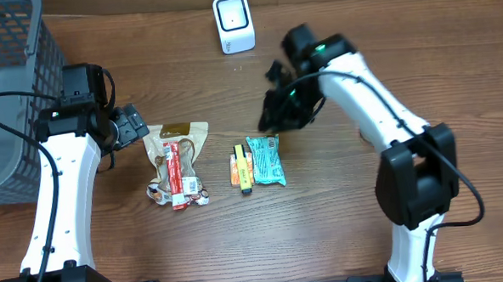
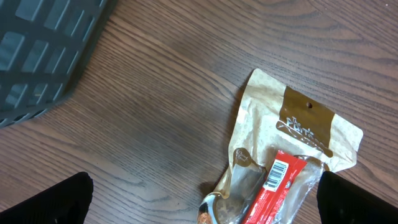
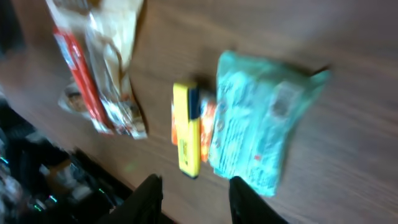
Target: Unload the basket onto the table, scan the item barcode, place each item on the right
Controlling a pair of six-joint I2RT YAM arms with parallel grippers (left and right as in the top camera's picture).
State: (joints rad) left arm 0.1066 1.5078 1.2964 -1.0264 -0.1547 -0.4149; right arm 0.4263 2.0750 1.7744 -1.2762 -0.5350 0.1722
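The two dark fingers [image 3: 151, 200] of the right hand [image 3: 196, 183] sit closest to the wrist lens. They stand a moderate gap apart, with nothing between them and no contact with any item. The hand hangs above the bench [image 3: 348, 50]. Directly ahead of the gap lies the yellow bar [image 3: 186, 130], and its long axis runs away from the hand, square to the line on which the fingers close. A small orange item [image 3: 207, 121] lies against it. Just beside that, toward the other finger, is the teal packet [image 3: 261, 130], whose long axis runs nearly the same way. Which of these is the item to be scanned cannot be told. Both lie just below and ahead of this hand, so the right arm is judged the nearer one. The scanner [image 1: 233, 23] stands on the opposite side of the hand from the items, well apart from them. The left hand [image 2: 205, 199] is spread wide and empty, with the brown pouch [image 2: 298, 118] and the red packet [image 2: 273, 186] just ahead of it.
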